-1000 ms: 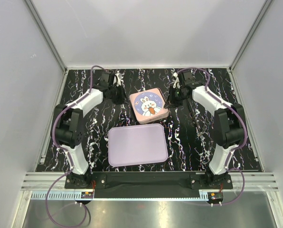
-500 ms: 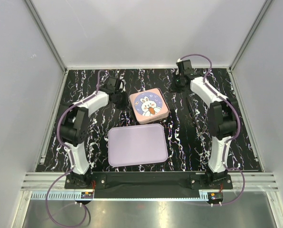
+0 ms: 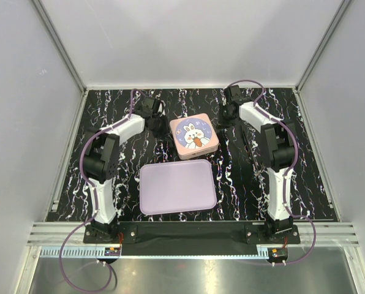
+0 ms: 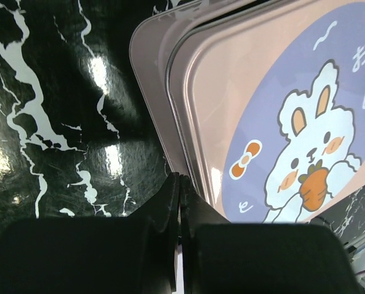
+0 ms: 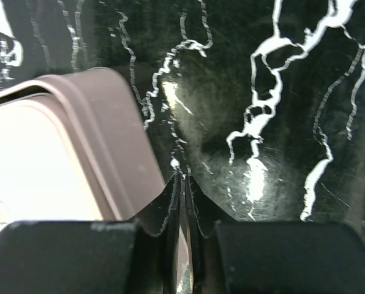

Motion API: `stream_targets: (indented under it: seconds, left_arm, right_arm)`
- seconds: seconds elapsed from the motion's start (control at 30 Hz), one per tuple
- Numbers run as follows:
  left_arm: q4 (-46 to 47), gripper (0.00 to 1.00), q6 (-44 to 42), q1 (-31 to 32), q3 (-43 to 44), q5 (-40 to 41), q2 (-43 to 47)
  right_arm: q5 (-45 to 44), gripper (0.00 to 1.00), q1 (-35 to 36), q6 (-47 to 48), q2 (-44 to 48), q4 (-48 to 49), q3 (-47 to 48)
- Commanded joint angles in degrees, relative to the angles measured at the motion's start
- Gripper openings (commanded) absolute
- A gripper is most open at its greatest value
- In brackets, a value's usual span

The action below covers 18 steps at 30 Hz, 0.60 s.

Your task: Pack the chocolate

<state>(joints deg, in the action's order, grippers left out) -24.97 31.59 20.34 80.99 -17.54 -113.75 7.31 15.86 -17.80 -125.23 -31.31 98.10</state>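
Both pairs of my fingers (image 4: 164, 205) are pressed together, left gripper (image 4: 179, 179) just beside the left rim of the lidded tin (image 3: 195, 135) near the far edge of the table (image 3: 237, 190), right gripper (image 5: 184, 179) beside its right rim; no chocolate shows, so I judge lid removal is next, needing spread fingers.

Bright, even overhead light keeps the top view sharp. In the wrist views glare spots the glossy table (image 4: 48, 153), and the tin (image 5: 35, 165) bleaches white at nine o'clock in the right one. The left gripper (image 4: 179, 184) and right gripper (image 5: 184, 180) sit dark and blurred at six o'clock.
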Motion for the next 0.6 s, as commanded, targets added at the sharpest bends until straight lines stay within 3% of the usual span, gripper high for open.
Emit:
stream_targets:
  seconds: [0.0,0.57]
  left_arm:
    - [1.1,0.00,1.0,0.2,3.4,-0.9,-0.7]
    - [-0.9,0.01,2.0,-0.3,3.4,1.7,-0.6]
  right_arm:
    - [3.4,0.12,0.5,-0.6,1.2,3.4,0.6]
    - [5.9,0.11,1.0,-1.5,1.5,3.7,-0.7]
